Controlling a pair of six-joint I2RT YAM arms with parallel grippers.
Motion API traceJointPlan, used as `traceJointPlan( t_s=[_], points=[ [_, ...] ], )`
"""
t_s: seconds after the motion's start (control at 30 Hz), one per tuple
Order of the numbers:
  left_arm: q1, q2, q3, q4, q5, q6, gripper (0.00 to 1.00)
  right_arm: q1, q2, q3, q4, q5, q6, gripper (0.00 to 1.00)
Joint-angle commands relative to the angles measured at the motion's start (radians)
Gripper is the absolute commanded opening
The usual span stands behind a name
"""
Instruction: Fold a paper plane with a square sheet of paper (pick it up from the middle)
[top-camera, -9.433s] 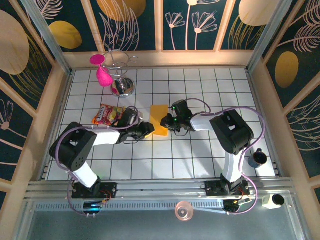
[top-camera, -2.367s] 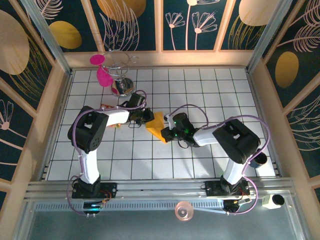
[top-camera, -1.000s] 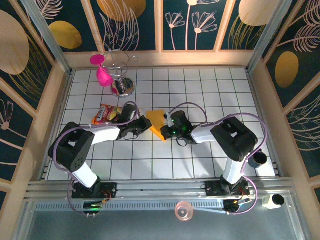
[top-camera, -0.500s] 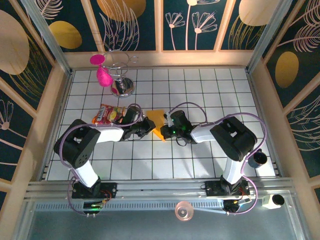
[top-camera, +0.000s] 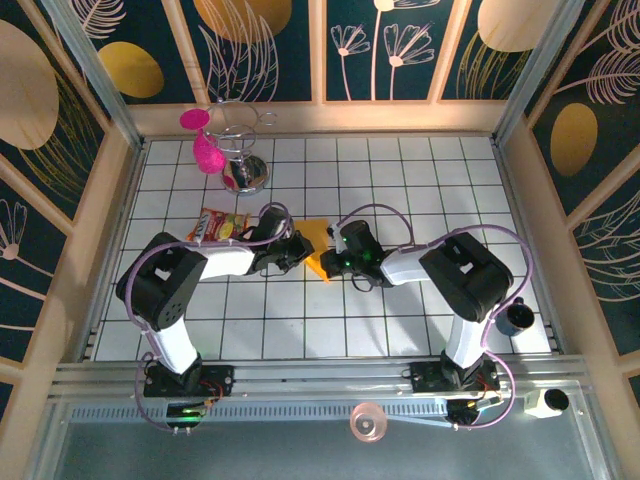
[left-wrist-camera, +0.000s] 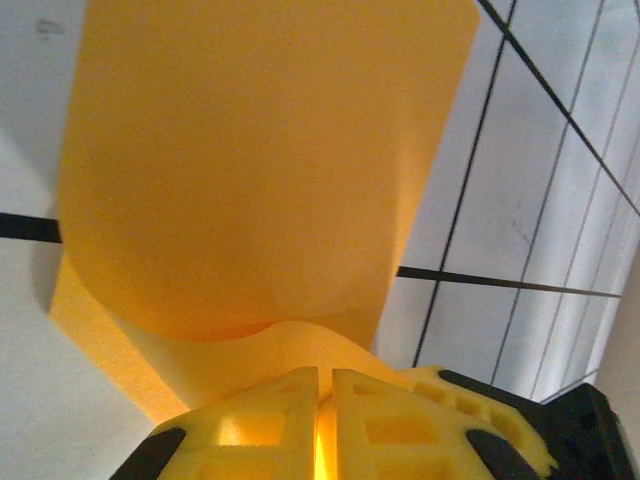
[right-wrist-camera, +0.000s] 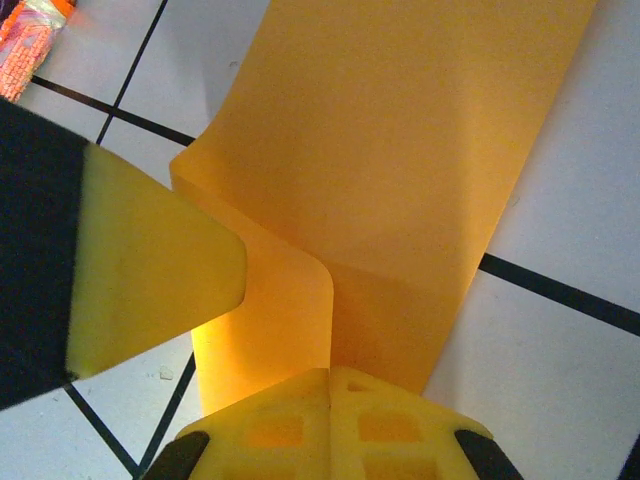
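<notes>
Orange paper (top-camera: 316, 238) — narrower, left end effector (top-camera: 298, 250) closer

I can't read a single word anywhere. The red-and-yellow snack packet (top-camera: 222, 227), lying left of centre on the tiled surface (top-camera: 400, 170), carries some print. From above it is too small and blurred to make out a word or brand. The corner of the packet at the upper left of the right wrist view is just as blurred.
</notes>
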Motion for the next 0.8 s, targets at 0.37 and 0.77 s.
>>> traceJointPlan(
  t_s=[0.37,0.77],
  points=[
    [-0.006,0.000,0.005,-0.100,-0.046,-0.022,0.13,-0.009,0.050,0.014,-0.074,0.008,0.012,0.01],
    [-0.006,0.024,0.021,-0.115,-0.047,0.000,0.13,-0.009,0.053,0.014,-0.078,0.007,0.014,0.01]
  ],
)
